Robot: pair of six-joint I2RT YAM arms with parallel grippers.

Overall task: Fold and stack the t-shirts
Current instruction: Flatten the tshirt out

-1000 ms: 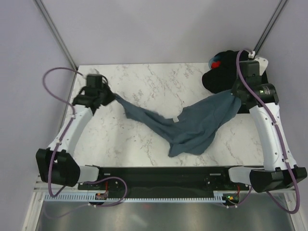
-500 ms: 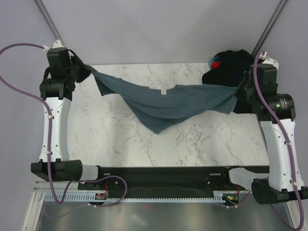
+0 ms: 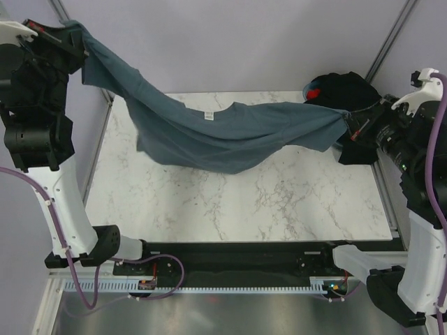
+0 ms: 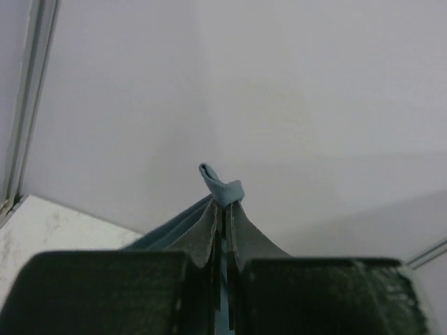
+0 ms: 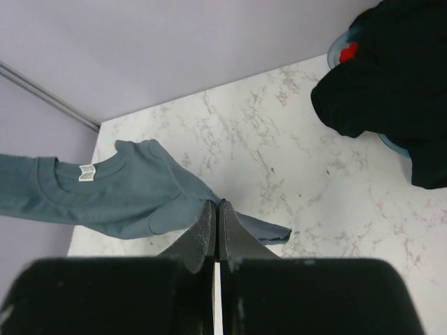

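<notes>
Two arms up, one on each side of the marble surface [image 3: 265, 209]. My left pincer [image 4: 223, 207] has its jaws pressed together on a corner of the one slate blue-grey t-shirt [image 3: 230, 136], with a small loop of cloth poking out past the tips. It sits high, out beyond the surface's far-left corner. My right pincer [image 5: 216, 213] is clamped too, on the shirt's opposite end, over the right edge of the surface. So 1 shirt, 2 grips: cloth strung between them across the far half of the surface, sagging in the middle. Neck opening faces the far side, with 1 white label [image 3: 207, 116] showing. Can't tell whether the lowest fold touches the surface. Farther back, in the far-right corner, is 1 heap of black t-shirts [image 3: 343, 87]; how many are in it is unreadable. It lies over a blue-rimmed container [image 5: 337, 43] with 1 red spot [image 5: 350, 50] at the rim. In the right wrist view the heap is near my right pincer and apart from the blue-grey cloth.
</notes>
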